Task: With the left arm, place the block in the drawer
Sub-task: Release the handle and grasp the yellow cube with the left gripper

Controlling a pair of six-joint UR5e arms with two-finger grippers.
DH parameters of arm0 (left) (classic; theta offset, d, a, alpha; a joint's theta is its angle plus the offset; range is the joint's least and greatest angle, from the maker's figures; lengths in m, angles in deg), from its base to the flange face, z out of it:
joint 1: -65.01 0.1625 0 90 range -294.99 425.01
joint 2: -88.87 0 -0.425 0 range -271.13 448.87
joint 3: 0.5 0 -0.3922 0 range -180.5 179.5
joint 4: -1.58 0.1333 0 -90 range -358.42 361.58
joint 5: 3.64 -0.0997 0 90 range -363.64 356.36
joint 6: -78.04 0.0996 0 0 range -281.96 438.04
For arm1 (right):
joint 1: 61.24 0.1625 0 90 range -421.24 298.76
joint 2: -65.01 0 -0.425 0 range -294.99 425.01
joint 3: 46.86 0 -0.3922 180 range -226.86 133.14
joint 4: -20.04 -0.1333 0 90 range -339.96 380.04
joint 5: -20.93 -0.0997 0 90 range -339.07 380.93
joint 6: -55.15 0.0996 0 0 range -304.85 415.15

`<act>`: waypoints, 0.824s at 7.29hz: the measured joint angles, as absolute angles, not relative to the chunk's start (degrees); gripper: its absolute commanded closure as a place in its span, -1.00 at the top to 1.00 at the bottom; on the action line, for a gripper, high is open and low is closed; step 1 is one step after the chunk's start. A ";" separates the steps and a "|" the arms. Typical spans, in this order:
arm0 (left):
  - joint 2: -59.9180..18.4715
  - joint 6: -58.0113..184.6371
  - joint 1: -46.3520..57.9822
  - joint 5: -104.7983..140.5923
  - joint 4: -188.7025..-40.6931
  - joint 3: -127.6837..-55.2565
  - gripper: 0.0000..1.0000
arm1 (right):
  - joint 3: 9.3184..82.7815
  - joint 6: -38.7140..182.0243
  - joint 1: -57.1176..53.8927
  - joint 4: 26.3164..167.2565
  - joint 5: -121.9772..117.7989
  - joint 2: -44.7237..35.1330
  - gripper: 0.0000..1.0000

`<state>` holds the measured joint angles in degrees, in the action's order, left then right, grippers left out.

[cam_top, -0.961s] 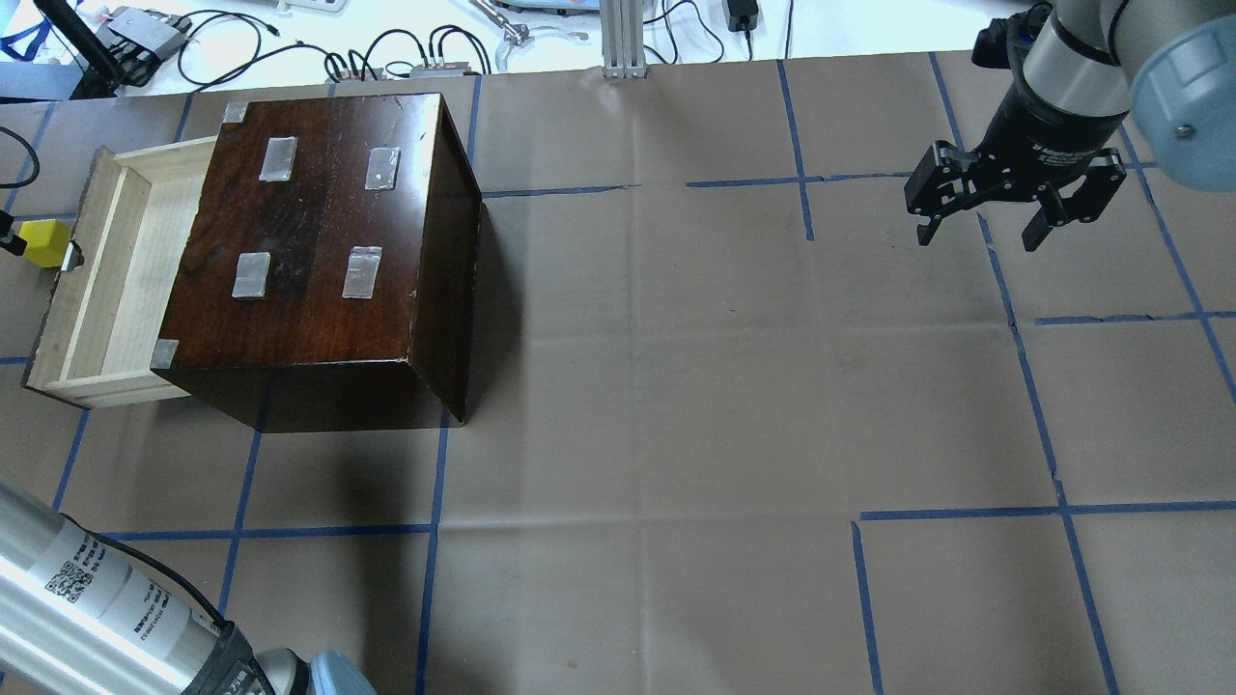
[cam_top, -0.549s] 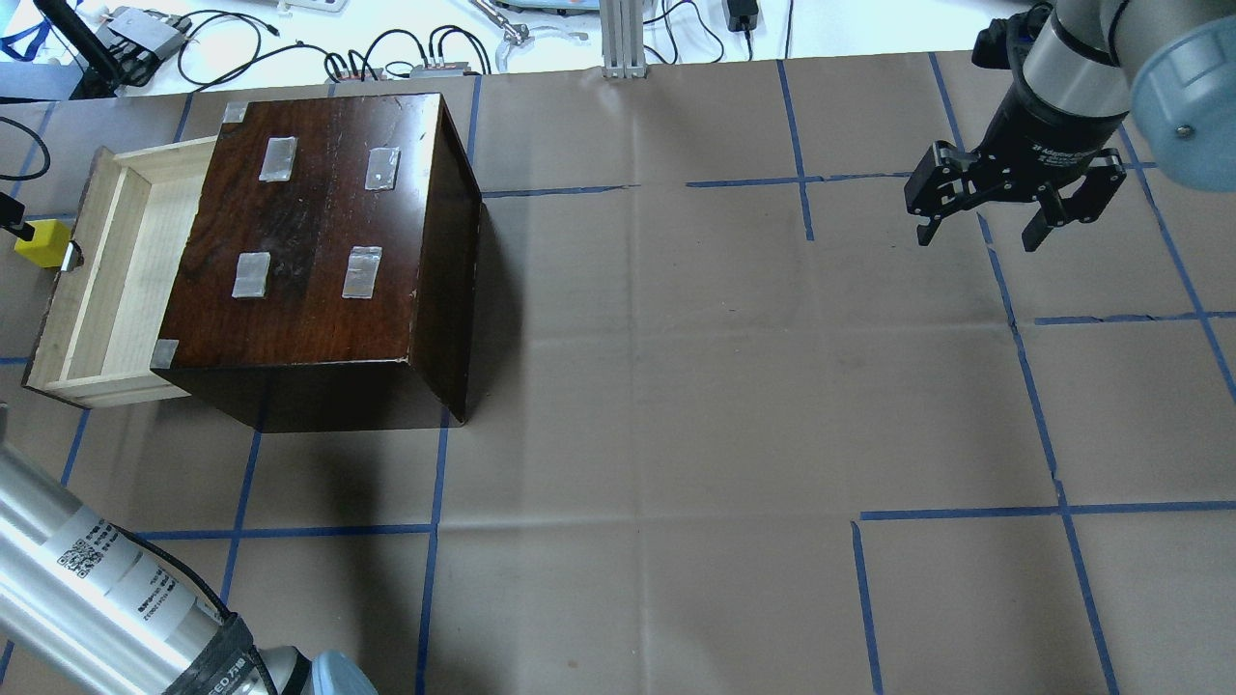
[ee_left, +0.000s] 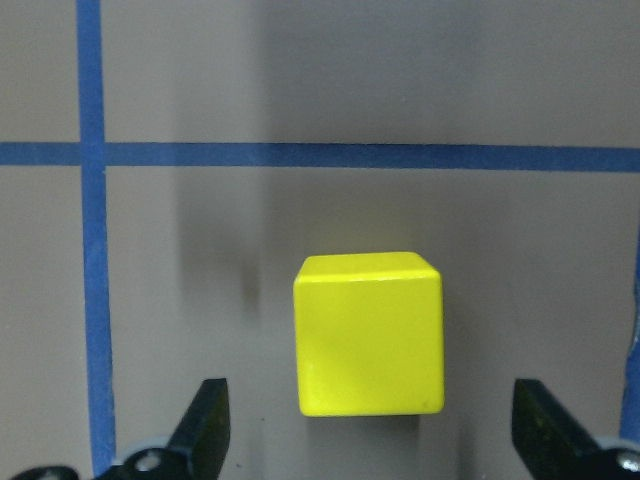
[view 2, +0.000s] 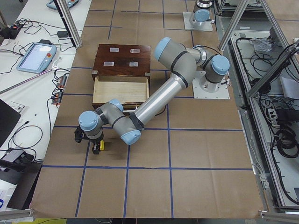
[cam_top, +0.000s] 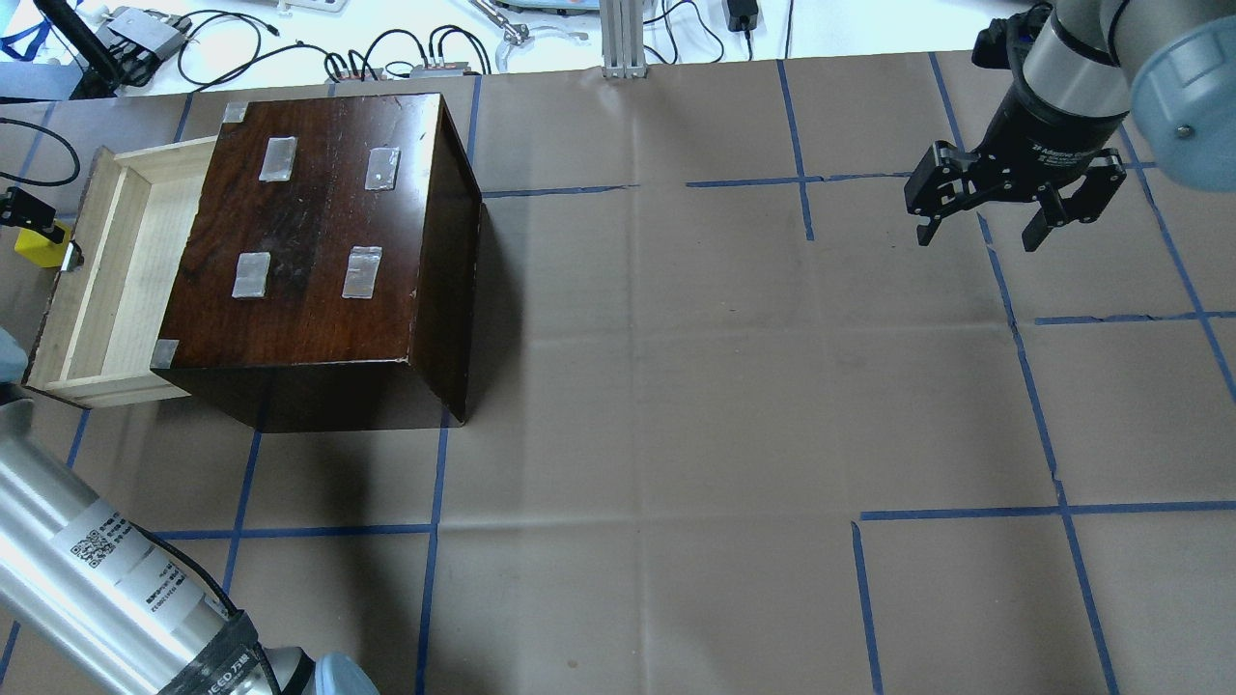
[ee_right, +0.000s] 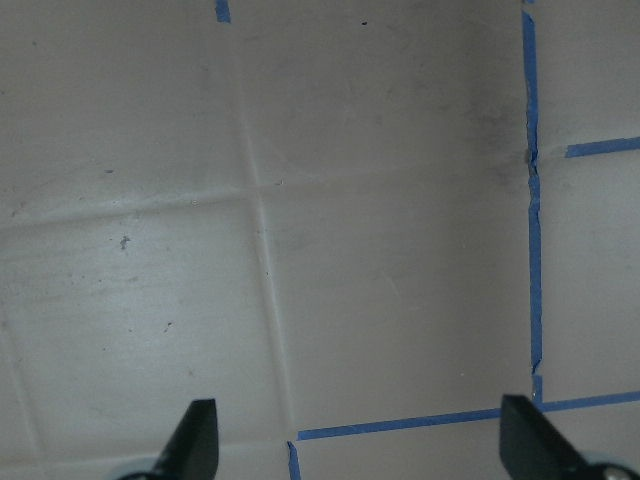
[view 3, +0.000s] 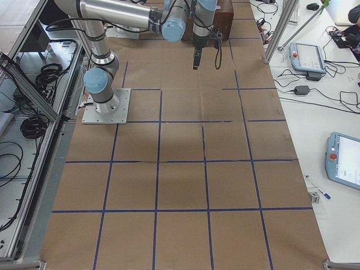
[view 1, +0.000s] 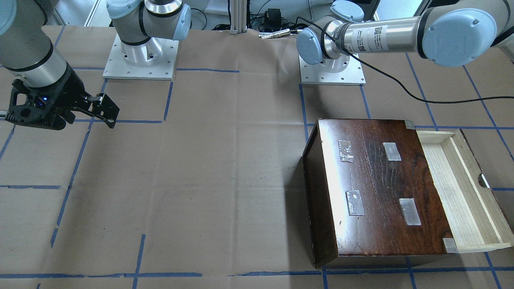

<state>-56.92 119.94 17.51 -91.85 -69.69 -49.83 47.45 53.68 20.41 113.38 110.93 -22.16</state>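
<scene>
The yellow block [ee_left: 368, 335] lies on the brown paper, just outside the drawer's dark front board [cam_top: 60, 280]. My left gripper [ee_left: 368, 400] is open right over the block, with one finger [ee_left: 205, 425] on each side and apart from it. In the overhead view only a black part of that gripper [cam_top: 24, 208] shows above the block [cam_top: 41, 249]. The drawer [cam_top: 106, 280] stands pulled out of the dark-brown box [cam_top: 309, 222], its pale tray empty. My right gripper [cam_top: 978, 238] is open and empty, far off at the table's other side.
The box with taped patches on its top also shows in the front-facing view [view 1: 381, 192], with the open drawer [view 1: 453, 192] beside it. A black cable [view 1: 421, 96] trails from the left arm. Blue tape lines cross the paper. Cables and devices lie beyond the far edge.
My left gripper has come in from the view's left edge and now partly covers the block. The left forearm has shifted. The block, drawer and right gripper have not moved.
</scene>
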 measured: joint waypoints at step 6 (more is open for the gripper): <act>-59.98 119.06 17.25 -92.11 -72.21 -46.21 -1.00 | 47.43 53.70 20.41 113.38 110.93 -22.18 1.00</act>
